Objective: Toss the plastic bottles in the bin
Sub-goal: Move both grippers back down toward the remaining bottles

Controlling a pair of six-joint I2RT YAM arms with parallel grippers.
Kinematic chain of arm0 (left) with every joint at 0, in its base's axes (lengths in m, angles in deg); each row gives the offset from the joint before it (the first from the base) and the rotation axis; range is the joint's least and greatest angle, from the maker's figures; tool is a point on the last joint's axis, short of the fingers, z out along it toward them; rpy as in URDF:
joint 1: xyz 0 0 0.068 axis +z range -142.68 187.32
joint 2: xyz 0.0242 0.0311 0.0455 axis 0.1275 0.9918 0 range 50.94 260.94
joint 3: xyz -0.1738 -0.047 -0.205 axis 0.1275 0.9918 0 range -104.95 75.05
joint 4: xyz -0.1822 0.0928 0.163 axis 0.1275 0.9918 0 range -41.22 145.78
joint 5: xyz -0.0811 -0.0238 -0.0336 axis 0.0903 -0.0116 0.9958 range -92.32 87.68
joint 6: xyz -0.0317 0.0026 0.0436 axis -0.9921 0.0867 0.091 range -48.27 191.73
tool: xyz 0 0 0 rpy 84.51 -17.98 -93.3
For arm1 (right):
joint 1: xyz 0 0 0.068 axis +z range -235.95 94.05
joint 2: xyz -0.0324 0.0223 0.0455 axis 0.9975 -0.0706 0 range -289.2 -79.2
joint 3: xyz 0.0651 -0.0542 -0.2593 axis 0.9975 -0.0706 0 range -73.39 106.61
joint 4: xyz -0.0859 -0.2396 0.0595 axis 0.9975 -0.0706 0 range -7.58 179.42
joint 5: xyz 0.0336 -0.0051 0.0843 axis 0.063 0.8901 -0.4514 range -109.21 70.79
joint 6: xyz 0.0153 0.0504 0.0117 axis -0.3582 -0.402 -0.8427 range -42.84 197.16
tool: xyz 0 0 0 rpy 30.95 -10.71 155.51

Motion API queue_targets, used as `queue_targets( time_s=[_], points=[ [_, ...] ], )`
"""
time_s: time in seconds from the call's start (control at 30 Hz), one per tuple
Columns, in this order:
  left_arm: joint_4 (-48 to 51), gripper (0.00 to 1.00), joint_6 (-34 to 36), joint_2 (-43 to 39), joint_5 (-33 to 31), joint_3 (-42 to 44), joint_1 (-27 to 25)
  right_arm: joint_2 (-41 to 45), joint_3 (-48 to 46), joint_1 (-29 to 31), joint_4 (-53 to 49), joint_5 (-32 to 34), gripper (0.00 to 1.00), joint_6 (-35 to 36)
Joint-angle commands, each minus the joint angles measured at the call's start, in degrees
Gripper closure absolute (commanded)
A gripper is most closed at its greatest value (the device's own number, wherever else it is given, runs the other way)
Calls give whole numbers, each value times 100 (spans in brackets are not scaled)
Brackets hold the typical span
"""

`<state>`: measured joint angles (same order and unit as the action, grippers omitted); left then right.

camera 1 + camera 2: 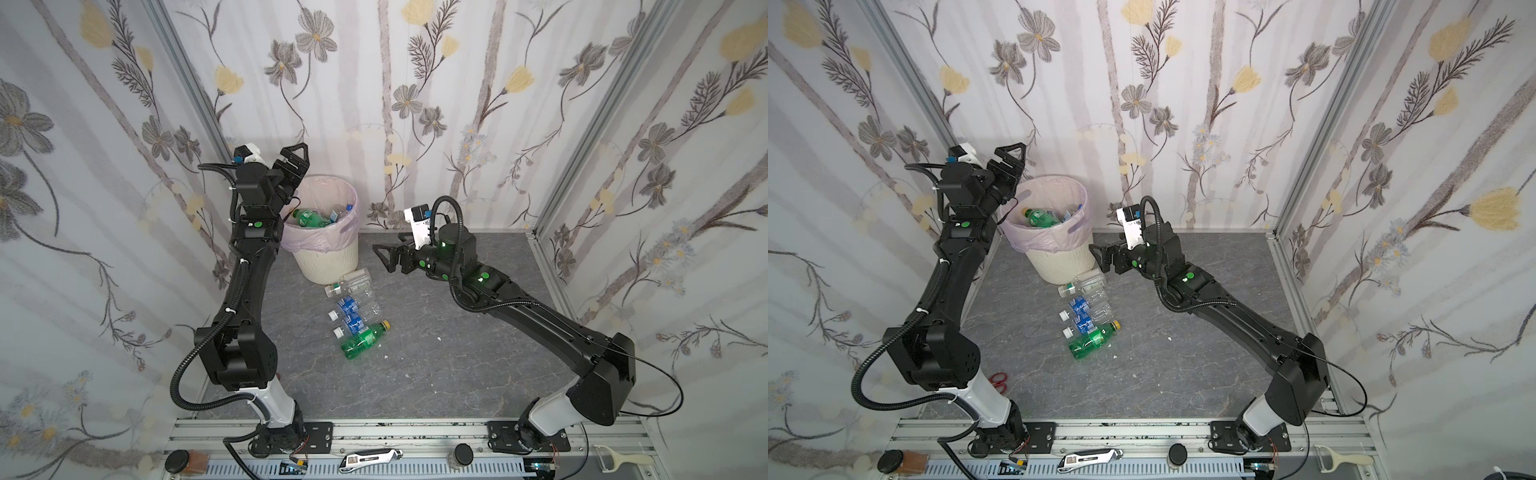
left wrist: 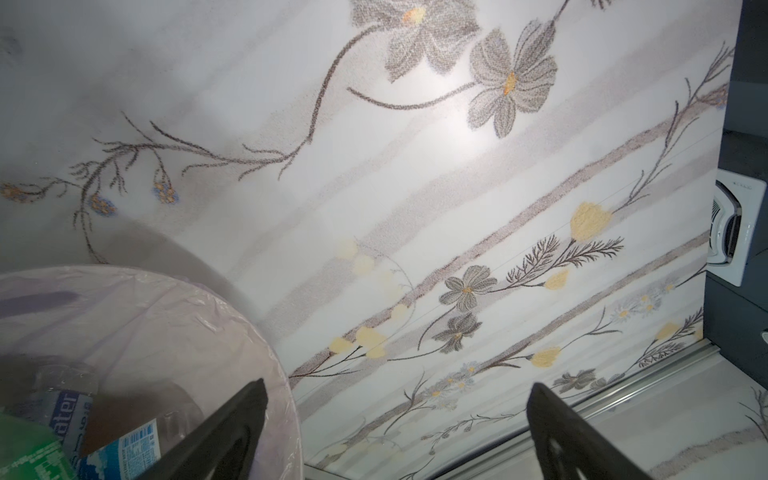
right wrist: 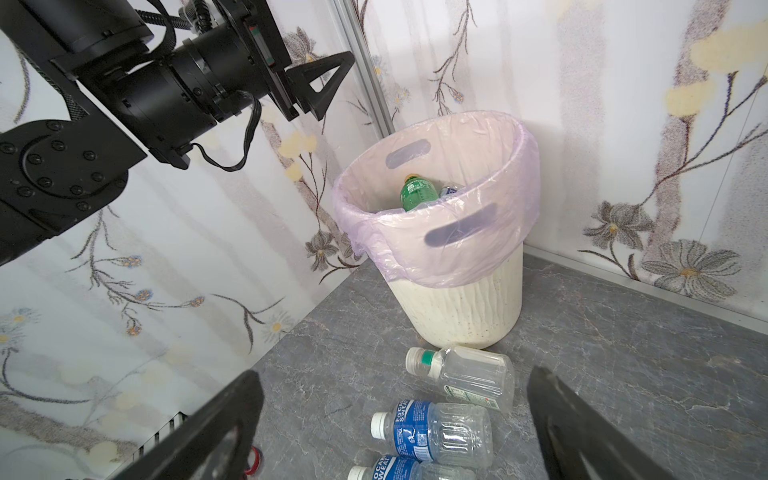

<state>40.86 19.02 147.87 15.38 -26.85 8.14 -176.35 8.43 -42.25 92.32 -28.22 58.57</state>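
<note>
The bin [image 1: 328,266] [image 1: 1059,262] [image 3: 457,307] is cream, lined with a pink bag, and stands at the back left of the grey floor. Inside it lie a green bottle [image 1: 309,218] [image 3: 415,193] and blue-labelled ones [image 2: 116,449]. On the floor in front of it lie three clear plastic bottles [image 1: 353,280] [image 3: 469,374], two of them blue-labelled [image 1: 353,307] [image 3: 432,432], and a green one [image 1: 365,338] [image 1: 1094,338]. My left gripper [image 1: 297,164] [image 1: 1011,160] [image 2: 397,386] is open and empty above the bin's far left rim. My right gripper [image 1: 384,255] [image 1: 1098,257] [image 3: 395,374] is open and empty, right of the bin, above the floor bottles.
Flowered walls close in the back and both sides, and the bin sits near the back left corner. Red-handled scissors [image 1: 996,380] lie by the left arm's base. On the front rail rest a utility knife [image 1: 370,457], a peeler [image 1: 619,457] and two jars [image 1: 461,455].
</note>
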Motion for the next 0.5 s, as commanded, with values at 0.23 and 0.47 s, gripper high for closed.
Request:
queue_targets(
  time_s=[0.23,0.47],
  points=[
    [-143,0,437,-568,-166,748,-670,174,-455,-2,233,192,0,-20],
    [-53,0,758,-959,-230,1371,-1151,429,-1231,-2,434,290,0,-182]
  ],
)
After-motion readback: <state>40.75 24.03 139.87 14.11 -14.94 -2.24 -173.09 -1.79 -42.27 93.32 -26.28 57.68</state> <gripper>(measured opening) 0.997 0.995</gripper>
